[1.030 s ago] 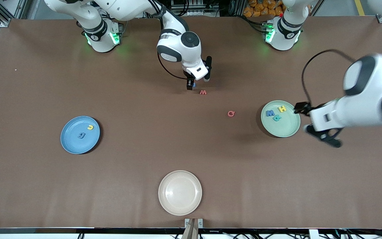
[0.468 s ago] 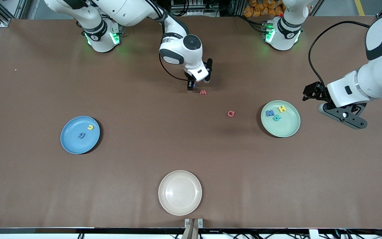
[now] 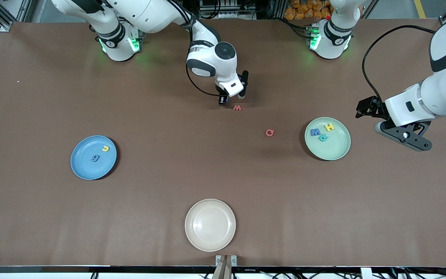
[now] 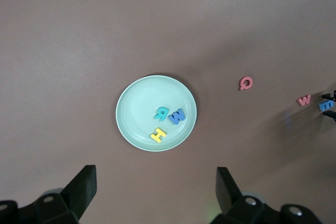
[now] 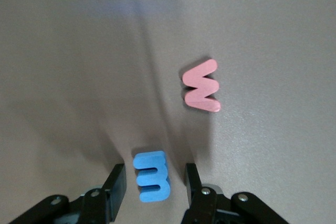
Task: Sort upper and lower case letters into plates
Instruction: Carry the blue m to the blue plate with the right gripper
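My right gripper (image 3: 223, 101) is down at the table, open, with one jaw on each side of a small blue letter (image 5: 151, 178) and a gap on both sides. A red w (image 3: 237, 107) lies just beside it and also shows in the right wrist view (image 5: 201, 93). A red Q (image 3: 270, 132) lies toward the mint plate (image 3: 335, 149), which holds a blue M (image 3: 315, 132), a teal letter (image 3: 323, 137) and a yellow H (image 3: 329, 126). The blue plate (image 3: 85, 166) holds a yellow letter (image 3: 105, 148) and a blue one (image 3: 96, 157). My left gripper (image 3: 365, 107) is open and empty, above the table beside the mint plate.
A cream-white plate (image 3: 210, 224) sits near the table's front edge, with nothing in it. The left wrist view shows the mint plate (image 4: 136, 114) and the red Q (image 4: 245, 83).
My left gripper has risen almost straight up and stopped. My right gripper has barely shifted around the blue letter.
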{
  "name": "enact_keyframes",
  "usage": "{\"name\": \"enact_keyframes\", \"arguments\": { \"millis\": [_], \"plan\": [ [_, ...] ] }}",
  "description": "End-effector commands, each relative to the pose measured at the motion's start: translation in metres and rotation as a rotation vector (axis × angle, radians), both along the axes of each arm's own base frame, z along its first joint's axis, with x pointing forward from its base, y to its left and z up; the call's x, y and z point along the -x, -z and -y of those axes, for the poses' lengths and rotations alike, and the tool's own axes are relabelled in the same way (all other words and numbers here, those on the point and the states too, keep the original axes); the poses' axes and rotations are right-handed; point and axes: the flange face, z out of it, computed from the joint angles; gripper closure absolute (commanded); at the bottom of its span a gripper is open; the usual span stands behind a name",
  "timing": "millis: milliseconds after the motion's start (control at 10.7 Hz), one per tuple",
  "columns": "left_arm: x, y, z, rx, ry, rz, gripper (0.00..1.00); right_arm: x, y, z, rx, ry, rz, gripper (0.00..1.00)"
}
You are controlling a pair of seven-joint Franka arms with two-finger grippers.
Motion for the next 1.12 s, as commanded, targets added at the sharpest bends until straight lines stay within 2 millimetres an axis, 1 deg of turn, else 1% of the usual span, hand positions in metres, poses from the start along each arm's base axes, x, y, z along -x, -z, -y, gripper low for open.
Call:
{"name": "enact_keyframes", "arguments": {
  "millis": [0, 94, 187, 281, 375, 468, 562, 655, 749, 843, 936, 1030],
  "plan": [
    [0.005, -0.004, -0.003, 0.005, -0.002, -0.007, 0.00, -0.010, -0.001, -0.001, 0.003, 0.026, 0.026, 1.00],
    [0.005, -0.004, -0.003, 0.005, -0.002, -0.007, 0.00, -0.020, -0.008, 0.006, 0.010, 0.059, 0.037, 1.00],
    [0.005, -0.004, -0.003, 0.005, -0.002, -0.007, 0.00, -0.046, -0.032, 0.024, 0.026, 0.097, 0.065, 1.00],
    [0.005, -0.004, -0.003, 0.005, -0.002, -0.007, 0.00, -0.061, -0.054, 0.042, 0.072, 0.143, 0.073, 1.00],
    [0.005, -0.004, -0.003, 0.005, -0.002, -0.007, 0.00, -0.079, -0.082, 0.060, 0.081, 0.262, 0.024, 1.00],
    [0.005, -0.004, -0.003, 0.005, -0.002, -0.006, 0.00, -0.103, -0.110, 0.088, 0.084, 0.342, -0.027, 1.00],
    [0.005, -0.003, -0.004, 0.004, -0.004, -0.007, 0.00, -0.132, -0.137, 0.126, 0.089, 0.370, -0.057, 1.00],
    [0.005, -0.003, -0.004, 0.004, -0.002, -0.009, 0.00, -0.161, -0.163, 0.174, 0.106, 0.414, -0.077, 1.00],
    [0.005, -0.003, -0.004, 0.005, 0.000, -0.009, 0.00, -0.183, -0.186, 0.220, 0.110, 0.464, -0.091, 1.00],
    [0.005, -0.003, -0.004, 0.005, 0.000, -0.009, 0.00, -0.203, -0.199, 0.269, 0.121, 0.544, -0.121, 1.00],
    [0.005, -0.003, -0.004, 0.005, 0.000, -0.009, 0.00, -0.221, -0.199, 0.324, 0.131, 0.653, -0.176, 1.00],
    [0.005, -0.003, -0.004, 0.005, 0.000, -0.009, 0.00, -0.233, -0.195, 0.373, 0.138, 0.746, -0.229, 1.00]
  ]
}}
